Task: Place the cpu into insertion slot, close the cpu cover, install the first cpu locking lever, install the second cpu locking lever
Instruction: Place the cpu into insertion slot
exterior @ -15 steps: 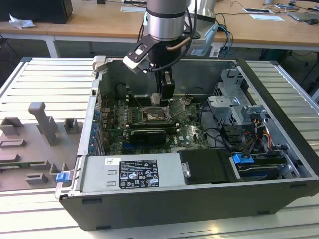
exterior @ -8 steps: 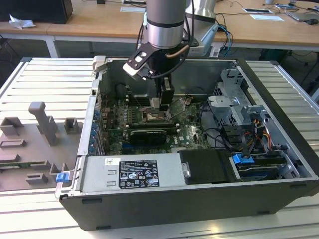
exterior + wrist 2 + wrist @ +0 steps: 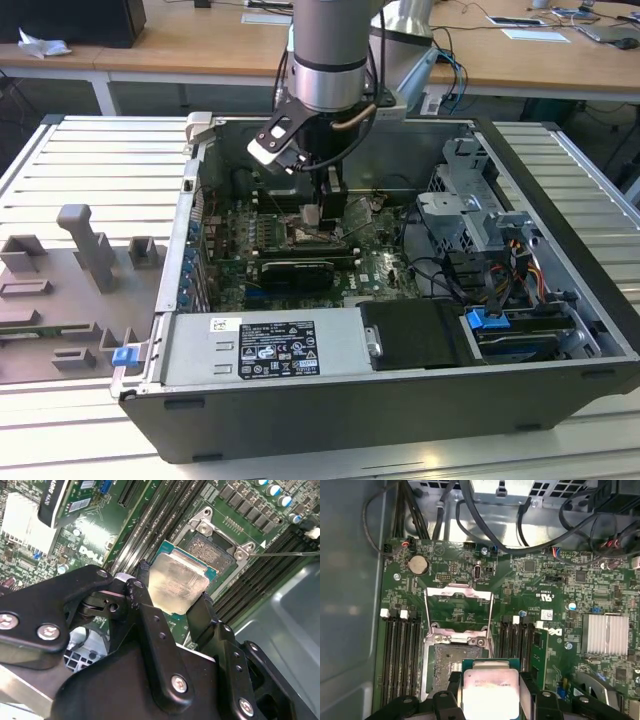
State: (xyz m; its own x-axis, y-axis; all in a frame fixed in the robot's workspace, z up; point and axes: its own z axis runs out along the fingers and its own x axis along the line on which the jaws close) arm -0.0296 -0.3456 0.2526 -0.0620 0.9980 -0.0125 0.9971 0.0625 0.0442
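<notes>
The gripper [image 3: 173, 591] is pinched onto two opposite edges of the cpu [image 3: 180, 577], holding it flat just above the insertion slot [image 3: 451, 661] and partly overlapping it. Beyond the slot, the cpu cover [image 3: 458, 589] lies flipped open on the green board [image 3: 545, 580].

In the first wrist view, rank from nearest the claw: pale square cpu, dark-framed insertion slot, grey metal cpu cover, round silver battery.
1. cpu, gripped in the claw.
2. insertion slot, just beside it.
3. cpu cover, flipped open beyond.
4. battery, near the board's corner.
</notes>
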